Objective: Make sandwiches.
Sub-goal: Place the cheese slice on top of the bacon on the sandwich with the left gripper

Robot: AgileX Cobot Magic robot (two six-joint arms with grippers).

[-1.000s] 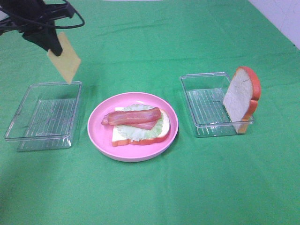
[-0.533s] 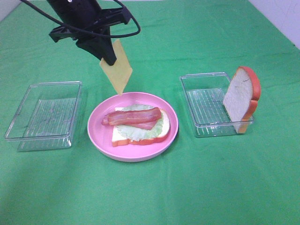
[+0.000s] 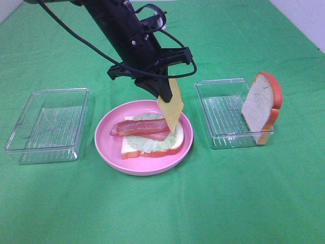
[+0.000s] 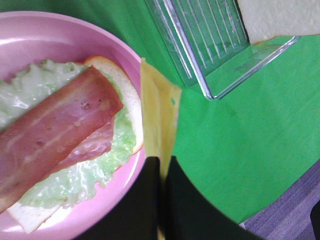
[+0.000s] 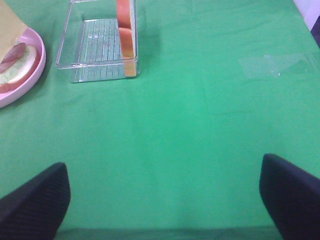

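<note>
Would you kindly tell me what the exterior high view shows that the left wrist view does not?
Only the exterior high view shows the empty left tray and the whole bread slice leaning upright in the right tray. Both views show the left gripper pinching the cheese square. Both show the pink plate with bacon on lettuce.

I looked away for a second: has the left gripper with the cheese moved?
Yes. The left gripper, shut on the cheese slice, has swung rightward from above the left tray to over the pink plate, at the sandwich's right end.
</note>
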